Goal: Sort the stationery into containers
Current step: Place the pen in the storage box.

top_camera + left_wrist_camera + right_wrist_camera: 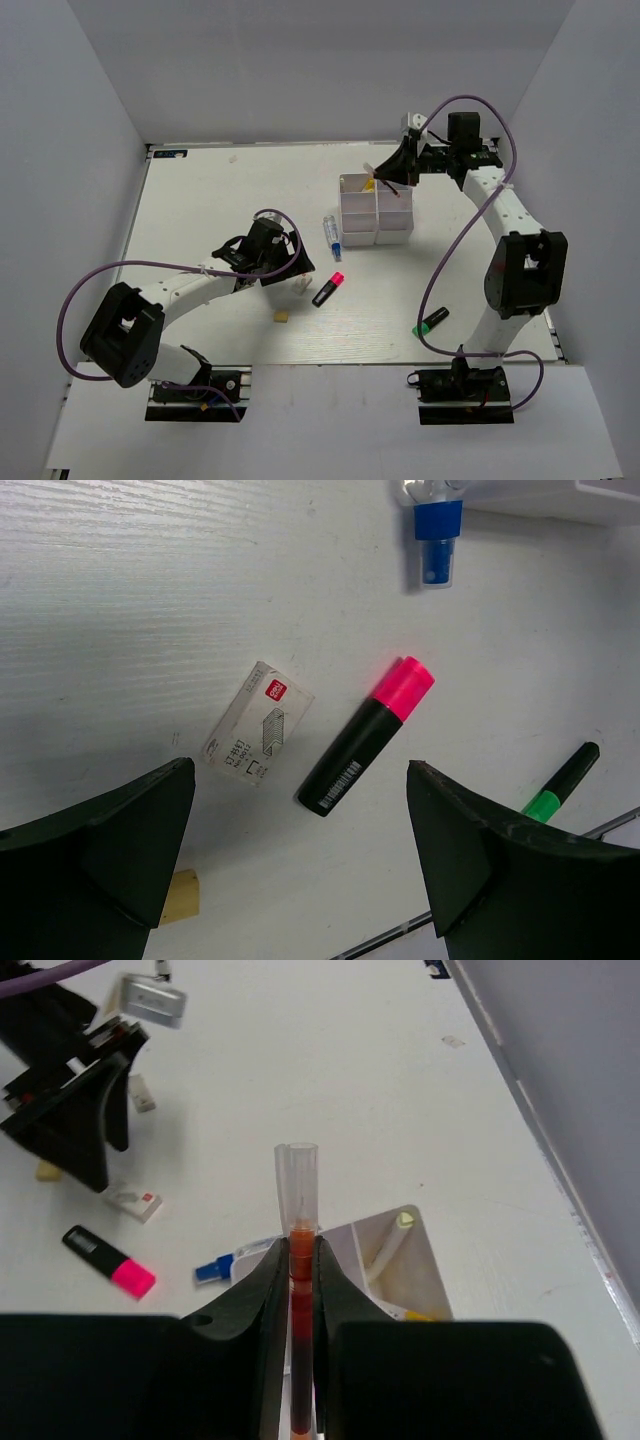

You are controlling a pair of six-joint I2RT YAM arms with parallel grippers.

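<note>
The white six-compartment container (pixel 375 212) stands right of the table's middle. My right gripper (pixel 396 172) hovers over its far side, shut on a slim red pen (pixel 300 1260) with a clear cap. A pale pen (pixel 386 1245) lies in one compartment (pixel 415 1270). My left gripper (pixel 300 810) is open and empty above the table, near the pink-and-black highlighter (pixel 365 735). A blue-capped clear tube (pixel 438 530) lies by the container. A green-and-black highlighter (pixel 433 320) lies near the right arm's base. A tan eraser (pixel 282 316) lies near the front.
A small white staple box (pixel 258 723) lies left of the pink highlighter. The right arm's purple cable (pixel 440 270) loops beside the container. Grey walls enclose the table on three sides.
</note>
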